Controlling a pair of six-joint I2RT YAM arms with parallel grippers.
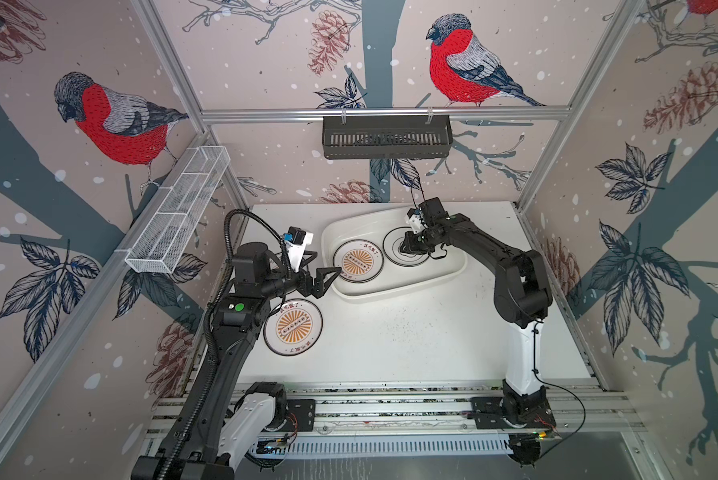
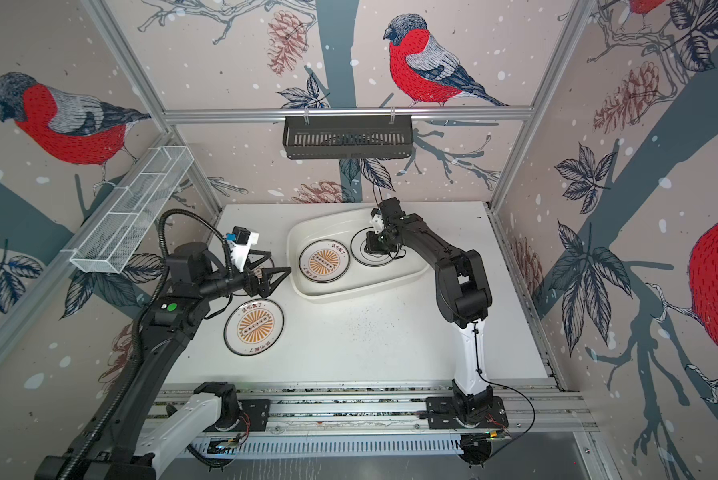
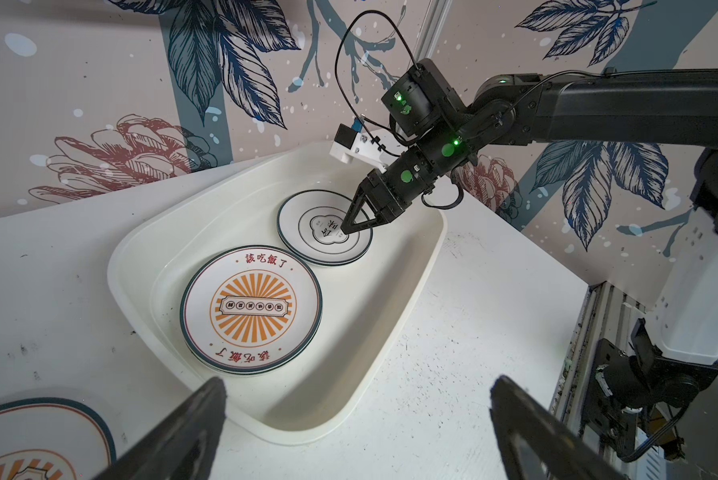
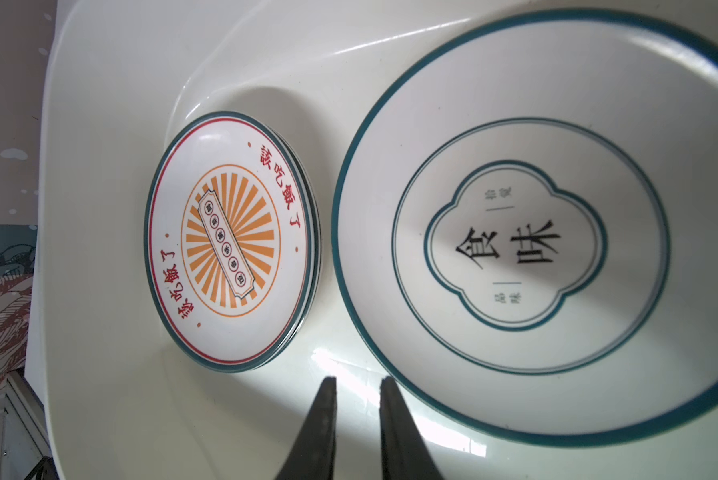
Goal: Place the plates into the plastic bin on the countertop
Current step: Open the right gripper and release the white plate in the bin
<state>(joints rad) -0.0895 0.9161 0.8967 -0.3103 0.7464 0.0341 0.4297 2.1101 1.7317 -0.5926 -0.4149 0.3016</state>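
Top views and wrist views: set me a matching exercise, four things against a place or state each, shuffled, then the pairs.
Things:
1. emblem plate
2. lone sunburst plate
3. left gripper
4. plastic bin

Places or states:
A. on the countertop, outside the bin
B. fingers wide apart, holding nothing
C. cream-white, rounded corners
D. in the bin, under the right gripper

Pairs: 1-D, 2-A, 3-B, 4-C.
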